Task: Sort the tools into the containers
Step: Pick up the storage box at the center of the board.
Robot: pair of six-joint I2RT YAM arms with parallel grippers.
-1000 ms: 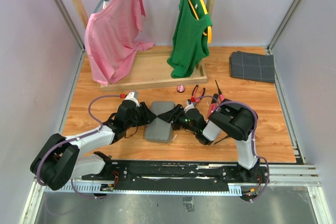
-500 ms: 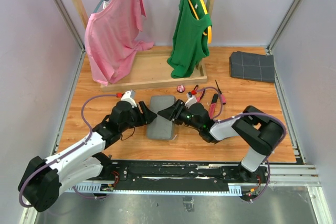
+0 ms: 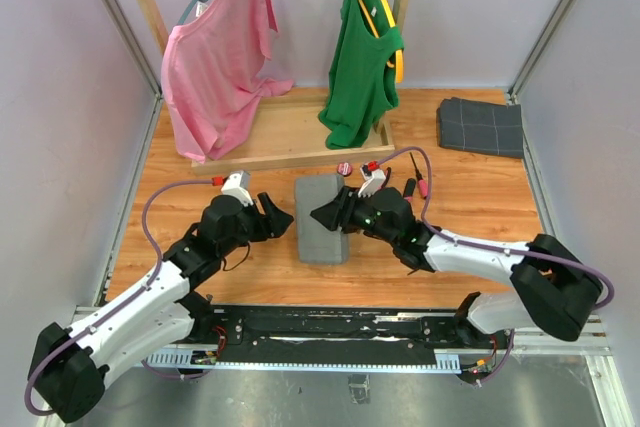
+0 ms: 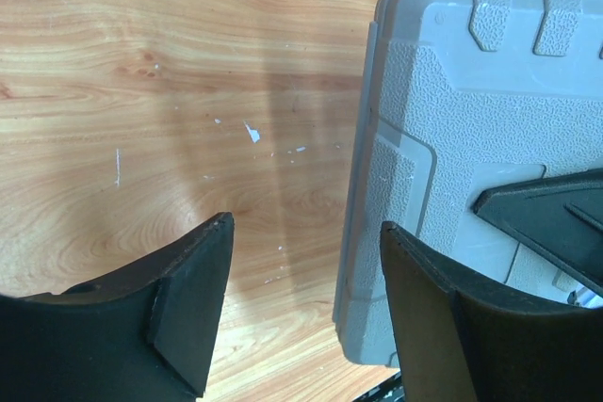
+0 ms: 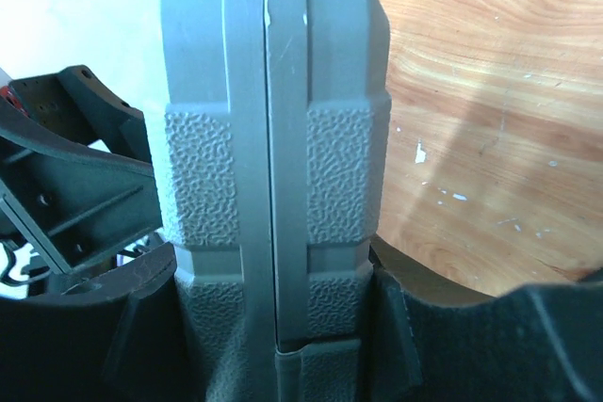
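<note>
The right gripper [image 5: 271, 322] clamps the closed grey case [image 5: 273, 120] edge-on between its fingers, wooden table [image 5: 471, 120] to its right.

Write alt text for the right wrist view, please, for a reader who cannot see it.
The right gripper clamps the closed grey case edge-on, one finger on each face, the seam between its halves running up the middle. Wooden table lies to the right; part of the left arm shows at the left.

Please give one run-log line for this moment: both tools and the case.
left tool: open, beside case | right tool: shut on case edge | case: closed | hand tools: outside case, on table
</note>
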